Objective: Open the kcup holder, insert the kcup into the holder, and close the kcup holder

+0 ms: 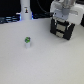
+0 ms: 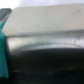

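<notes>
1. The kcup (image 1: 27,42) is standing upright on the bare white table (image 1: 45,65), toward the exterior view's left and at middle depth. It is showing as a small white cylinder with a green top, free of any grasp and well apart from the arm. It looks light and easy to tip over, so a centred pinch will probably suit it when its turn comes.

2. The kcup holder (image 1: 61,27) cannot be made out in the exterior view. The pictures are too blurred to say whether its drawer is shut or partly pulled out.

3. The gripper (image 1: 64,15), white-bodied, is hovering over the table toward the exterior view's right; how high cannot be told. Whether its fingers are spread or pressed together cannot be told either, since the exterior view is showing them only as a black blur below the white body and the wrist view is giving only a blurred grey surface with a teal edge at one side.

4. Judged step: the opening of the holder is in hand, as the cup is waiting untouched. The next move is probably calling for a firm purchase on the drawer front and a straight pull toward the near side, without shoving the whole unit across the table.

5. A tall white post (image 1: 25,11) is standing at the far left, outside the task.
</notes>
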Motion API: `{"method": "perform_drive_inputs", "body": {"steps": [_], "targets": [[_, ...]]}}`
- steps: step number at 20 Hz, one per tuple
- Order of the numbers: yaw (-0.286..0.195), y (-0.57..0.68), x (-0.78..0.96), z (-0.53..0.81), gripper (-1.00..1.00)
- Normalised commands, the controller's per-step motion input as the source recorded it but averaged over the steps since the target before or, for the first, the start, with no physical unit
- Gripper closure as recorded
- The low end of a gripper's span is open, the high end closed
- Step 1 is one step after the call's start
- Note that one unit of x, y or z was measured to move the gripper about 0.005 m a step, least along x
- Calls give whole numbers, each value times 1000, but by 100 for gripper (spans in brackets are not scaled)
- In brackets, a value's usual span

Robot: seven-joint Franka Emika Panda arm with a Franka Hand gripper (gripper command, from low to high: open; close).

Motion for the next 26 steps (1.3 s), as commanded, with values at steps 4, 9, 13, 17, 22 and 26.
{"method": "perform_drive_inputs", "body": {"steps": [4,9,13,17,22,26], "targets": [[-72,-363,925,165,100],[-72,-365,925,186,100],[-75,-351,924,199,100],[-78,-349,920,213,100],[-81,-371,898,223,100],[-81,-396,886,191,100]]}}
